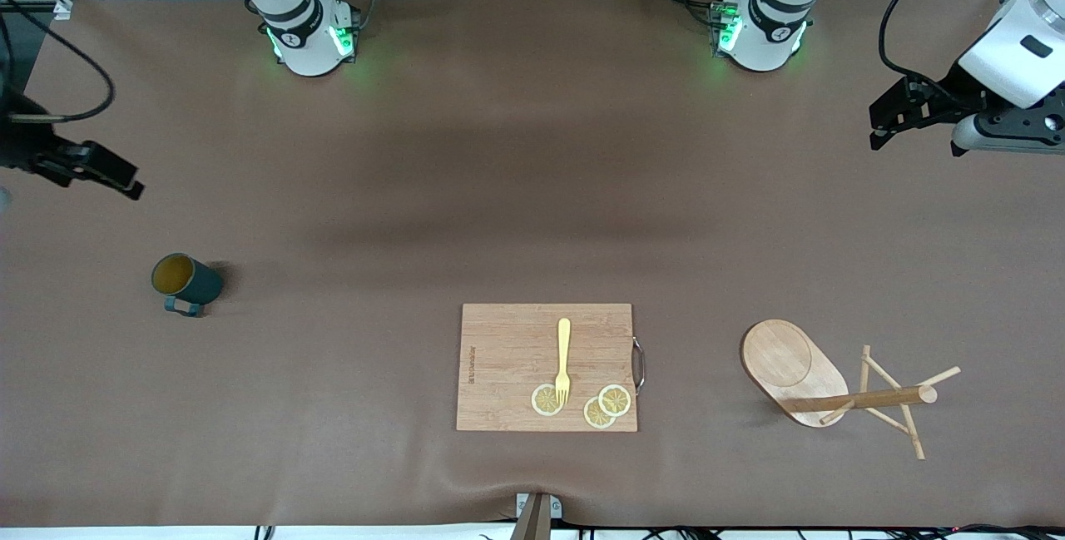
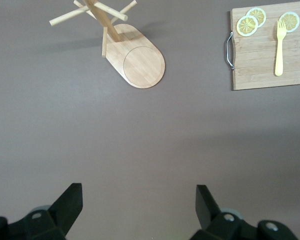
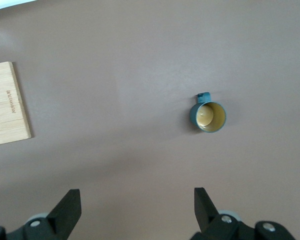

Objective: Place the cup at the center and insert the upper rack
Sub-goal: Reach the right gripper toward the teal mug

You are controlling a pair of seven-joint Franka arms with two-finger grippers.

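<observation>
The right gripper (image 1: 125,182) is only partly seen in the front view, its arm being cut off by the picture's edge. The left gripper (image 1: 882,128) is also only partly shown there, and the arm above it is cropped by the edge. In each wrist view only the two fingertips (image 2: 70,200) (image 3: 70,202) are included; the gripper bodies are cut off. The upper rack (image 2: 140,60) is cropped in the left wrist view, so that its post's top and some pegs are lost. The cutting board (image 3: 7,105) is only partly included in the right wrist view, and its printed lettering cannot be read.
</observation>
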